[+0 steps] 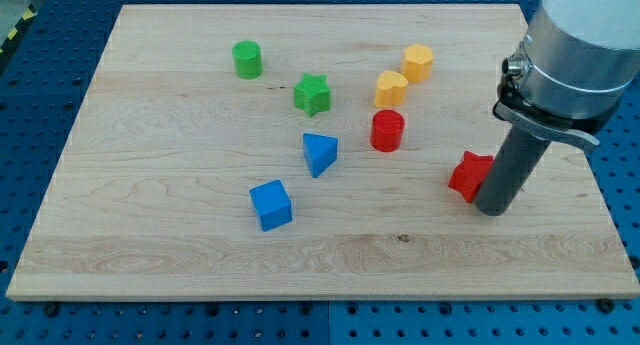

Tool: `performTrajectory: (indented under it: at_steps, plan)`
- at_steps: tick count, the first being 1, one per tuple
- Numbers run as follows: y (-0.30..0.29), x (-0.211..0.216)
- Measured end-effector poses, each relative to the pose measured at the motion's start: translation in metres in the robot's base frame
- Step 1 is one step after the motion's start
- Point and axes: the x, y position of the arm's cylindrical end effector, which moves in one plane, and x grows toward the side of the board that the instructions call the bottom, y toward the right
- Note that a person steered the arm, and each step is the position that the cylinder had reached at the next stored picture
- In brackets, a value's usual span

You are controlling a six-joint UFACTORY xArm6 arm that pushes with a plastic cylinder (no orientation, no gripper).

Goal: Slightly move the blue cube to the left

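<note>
The blue cube (pixel 271 205) sits on the wooden board (pixel 150 245), left of centre and toward the view's bottom. My tip (pixel 492 210) is far to its right, touching the right side of a red star-shaped block (pixel 466 175). A blue triangular block (pixel 319 152) lies just up and right of the cube.
A red cylinder (pixel 387 131) stands near the centre. A green star (pixel 312 94) and a green cylinder (pixel 247 60) lie toward the top left. Two yellow blocks, one (pixel 391 88) below-left of the other (pixel 418 62), sit at the top centre. The arm's body (pixel 575 55) fills the top right.
</note>
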Motion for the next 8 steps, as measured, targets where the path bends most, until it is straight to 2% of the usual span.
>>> performTrajectory:
  at_steps: [3,5,6,7,8]
  plan:
    - [-0.004,0.009]
    - [0.057,0.072]
    - [0.067,0.082]
    - [0.04,0.082]
    - [-0.024,0.08]
